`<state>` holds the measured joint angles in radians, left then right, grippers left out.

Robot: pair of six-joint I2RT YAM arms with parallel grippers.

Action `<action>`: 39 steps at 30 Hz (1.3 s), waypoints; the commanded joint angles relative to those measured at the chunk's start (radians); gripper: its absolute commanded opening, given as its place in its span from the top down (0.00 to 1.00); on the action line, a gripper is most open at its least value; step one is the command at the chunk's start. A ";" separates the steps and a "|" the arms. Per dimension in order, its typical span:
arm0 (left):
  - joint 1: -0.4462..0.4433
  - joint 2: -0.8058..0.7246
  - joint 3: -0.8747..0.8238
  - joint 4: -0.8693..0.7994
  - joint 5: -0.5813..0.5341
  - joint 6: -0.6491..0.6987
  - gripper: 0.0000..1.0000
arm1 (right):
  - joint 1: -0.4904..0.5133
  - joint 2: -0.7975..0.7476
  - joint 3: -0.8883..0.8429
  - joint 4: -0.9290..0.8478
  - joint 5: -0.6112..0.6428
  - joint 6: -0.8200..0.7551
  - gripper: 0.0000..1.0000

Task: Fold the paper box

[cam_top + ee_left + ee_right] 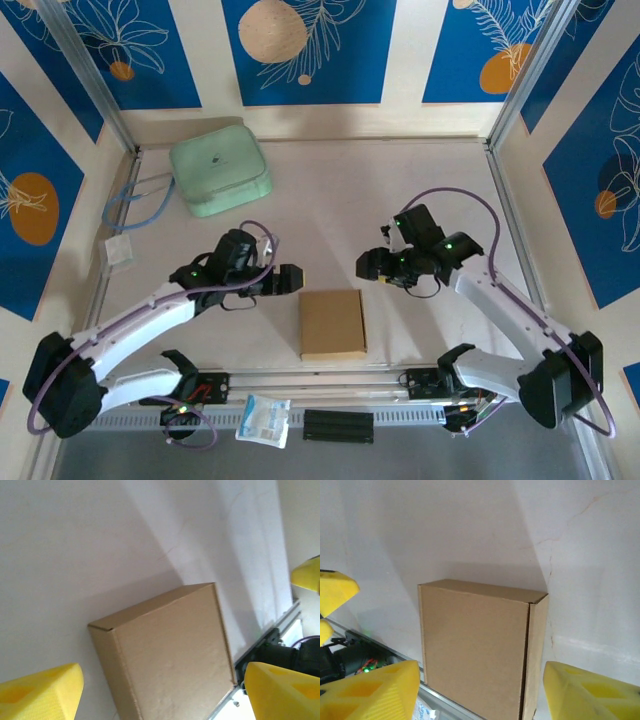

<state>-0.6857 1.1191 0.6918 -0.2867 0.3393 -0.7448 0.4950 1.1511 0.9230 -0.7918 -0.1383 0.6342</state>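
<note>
Left gripper [290, 278] and right gripper [367, 265] both hang with jaws apart, holding nothing. The paper box [332, 323], folded shut, lies flat on the worktop [330, 200] at lower centre, just below and between them, touching neither. A mark on the mint-green pouch [220, 165] is too small to read.

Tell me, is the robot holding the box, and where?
Nothing. The paper box lies on the table; left gripper and right gripper are open, apart from it.

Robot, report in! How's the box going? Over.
Left gripper open, right gripper open, holding nothing. Plain brown cardboard box folded shut, flat between them. Mint-green rounded pouch far back, clear of it.
</note>
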 commanded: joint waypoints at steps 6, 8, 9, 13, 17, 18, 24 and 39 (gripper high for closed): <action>-0.110 0.133 -0.083 0.122 0.034 -0.119 0.14 | 0.090 0.089 -0.146 0.072 -0.046 0.056 0.25; -0.146 0.174 -0.097 0.154 0.039 -0.143 0.14 | 0.119 0.104 -0.182 0.101 -0.056 0.086 0.26; -0.164 0.191 -0.105 0.172 0.042 -0.154 0.15 | 0.134 0.113 -0.198 0.115 -0.066 0.102 0.26; -0.234 0.253 -0.112 0.249 0.043 -0.204 0.23 | 0.200 0.144 -0.236 0.167 -0.083 0.165 0.33; -0.268 0.284 -0.087 0.293 0.030 -0.220 0.30 | 0.253 0.168 -0.220 0.209 -0.092 0.206 0.41; -0.270 0.287 -0.075 0.291 0.024 -0.218 0.31 | 0.256 0.174 -0.208 0.215 -0.093 0.213 0.42; -0.262 0.299 0.030 0.202 -0.091 -0.123 0.33 | 0.194 0.202 -0.103 0.222 -0.057 0.173 0.43; 0.033 0.810 0.654 0.183 -0.154 0.149 0.36 | -0.086 0.641 0.428 0.340 -0.032 -0.002 0.43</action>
<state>-0.6464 1.8534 1.2251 -0.1699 0.1349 -0.6735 0.3889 1.7123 1.2472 -0.5434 -0.0620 0.6823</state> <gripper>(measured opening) 0.641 0.569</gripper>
